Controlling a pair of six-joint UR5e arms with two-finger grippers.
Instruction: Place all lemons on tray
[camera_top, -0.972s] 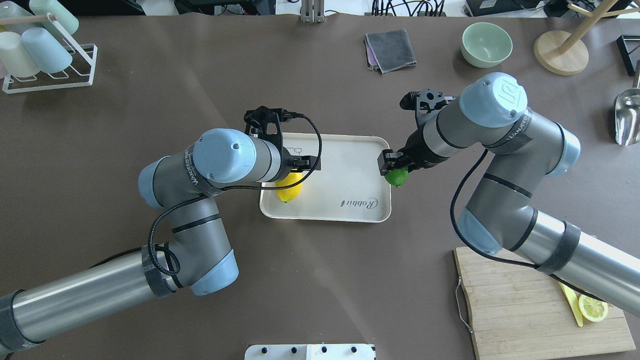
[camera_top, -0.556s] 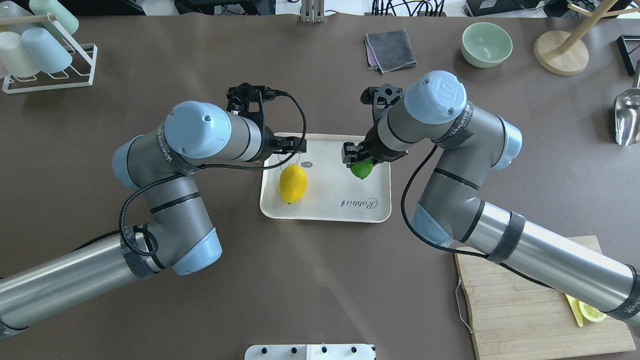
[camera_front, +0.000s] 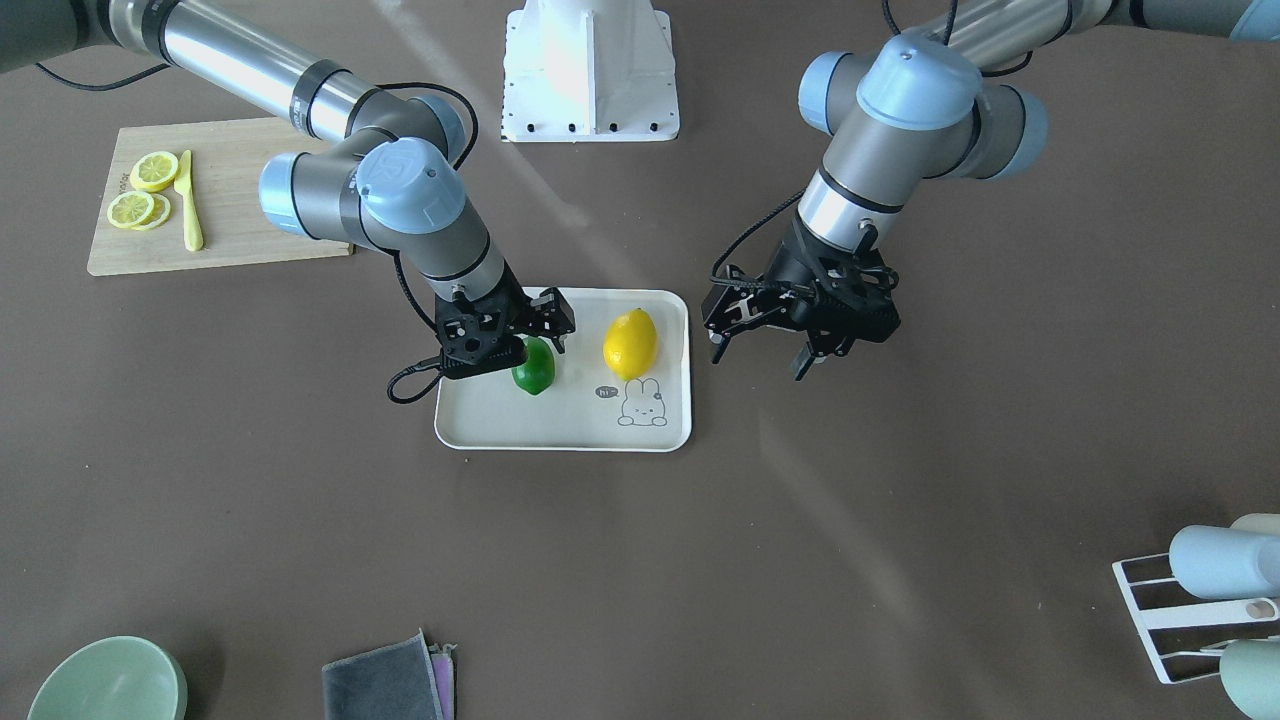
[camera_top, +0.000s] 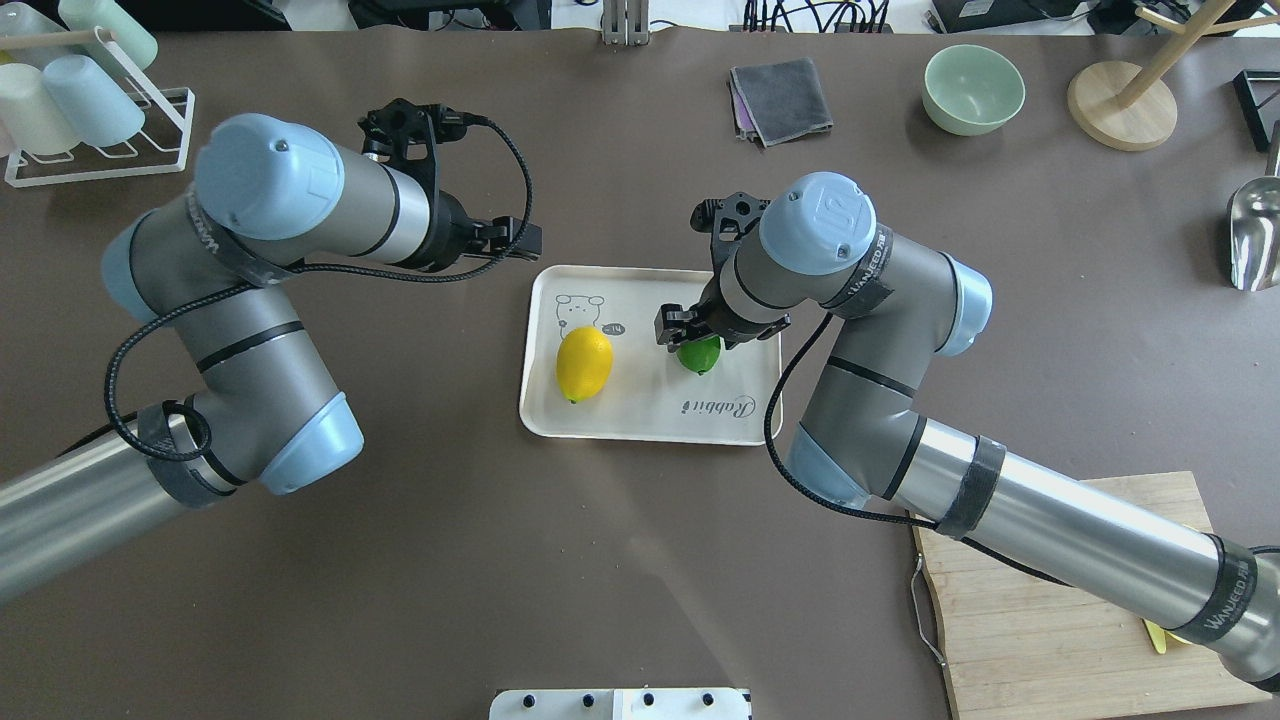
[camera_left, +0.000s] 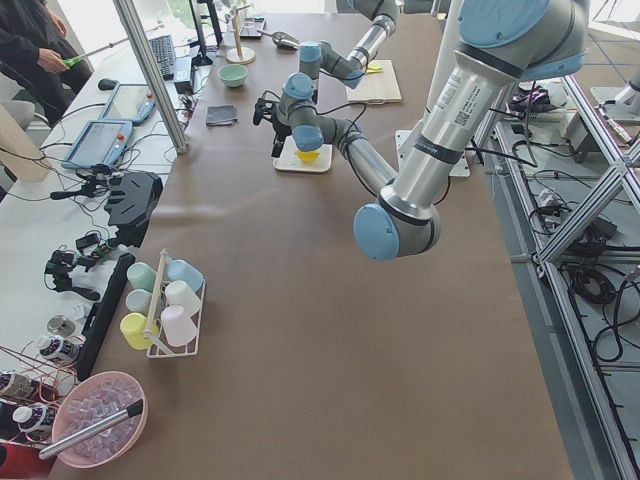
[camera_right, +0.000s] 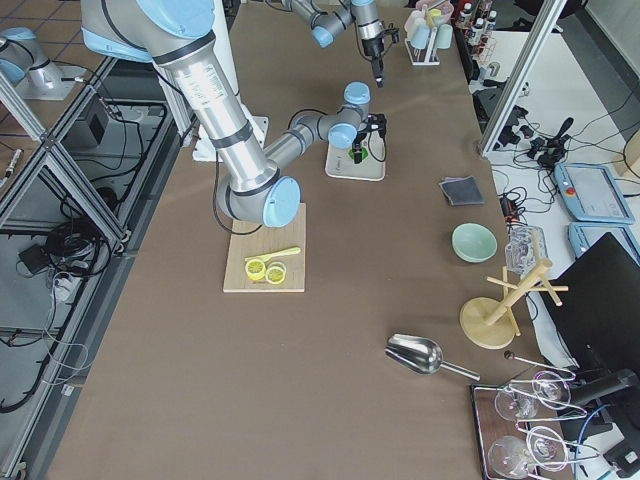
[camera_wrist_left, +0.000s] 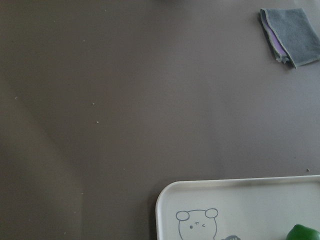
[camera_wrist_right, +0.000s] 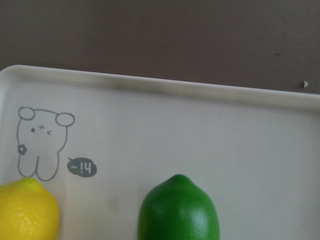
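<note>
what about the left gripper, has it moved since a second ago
Yes. In the overhead view the left gripper has left the yellow lemon and pulled off the tray, up and left past its far-left corner.

Seen from overhead: extends the left arm in from 8 o'clock, bends it sharply at the elbow near the desk's 9 o'clock side, and turns the wrist toward 3 o'clock. Holds the left gripper (camera_front: 760, 357) above the desk at about 11 o'clock of centre, fingers angled down, jaws spread wide. Extends the right arm in from 4 o'clock, folds it at the elbow, and lays the forearm toward 10 o'clock. Points the right gripper (camera_front: 528, 345) steeply down near centre, low, jaws opening just above the green lemon (camera_front: 534, 370).
</note>
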